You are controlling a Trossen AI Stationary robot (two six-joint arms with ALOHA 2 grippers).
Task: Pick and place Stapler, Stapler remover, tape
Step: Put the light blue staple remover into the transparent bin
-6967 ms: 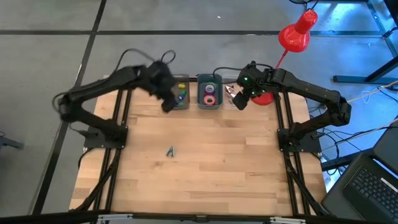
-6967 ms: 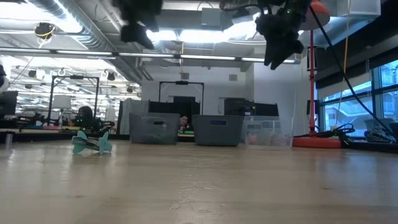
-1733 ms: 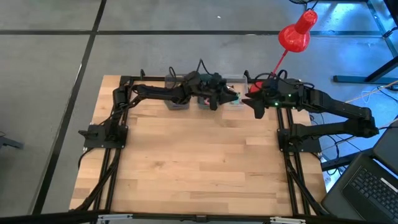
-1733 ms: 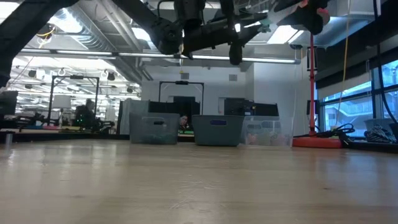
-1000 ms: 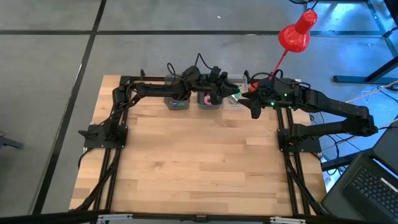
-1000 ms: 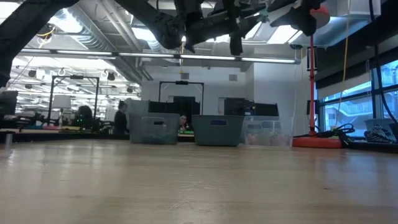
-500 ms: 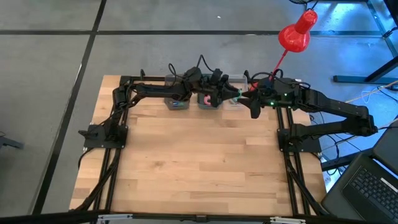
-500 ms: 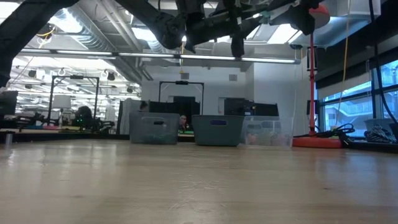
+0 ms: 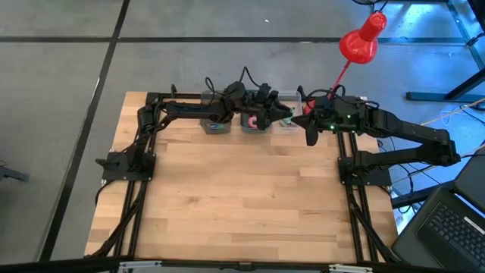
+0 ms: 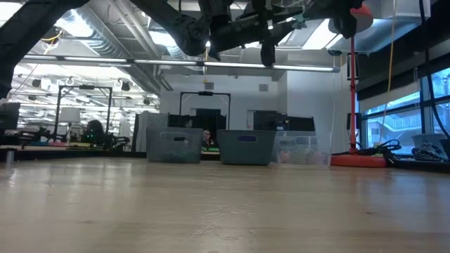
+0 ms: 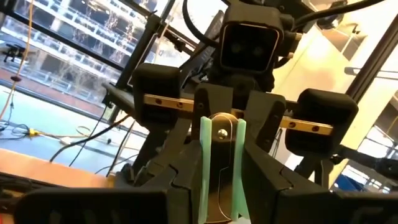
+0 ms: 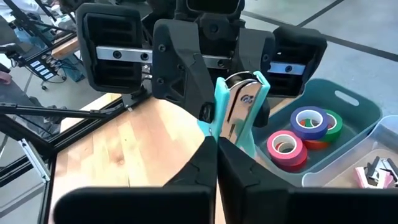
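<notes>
both arms are stretched out over the far edge of the table (image 9: 242, 205), meeting nose to nose above the row of bins. the left gripper (image 9: 274, 115) reaches in from the left and holds a mint-green stapler remover (image 12: 239, 112) up in the air, its fingers (image 12: 180, 68) clamped on either side of the tool's plastic body. the right gripper (image 9: 305, 120) comes from the opposite side and its fingertips are pressed together, closed; from its own wrist camera they sit right at the lower end of the remover, though i can't tell whether they actually pinch it or just touch it. from the left wrist camera the green arms and metal centre of the remover (image 11: 222, 167) stand upright between that gripper's dark fingers (image 11: 277, 180), with the right arm's wrist facing it just behind.

below the handover, a teal bin (image 12: 348, 118) holds the tape rolls: a purple one (image 12: 309, 119) resting on a green one (image 12: 333, 124), and a pink-red one (image 12: 286, 145) beside them. a clear bin (image 12: 379, 165) next to it has some small items i can't make out. in the overhead view a third, grey bin (image 9: 215, 126) sits left of the teal one. a red lamp (image 9: 360, 42) stands off the table's far right corner. i can't pick out a stapler anywhere.
</notes>
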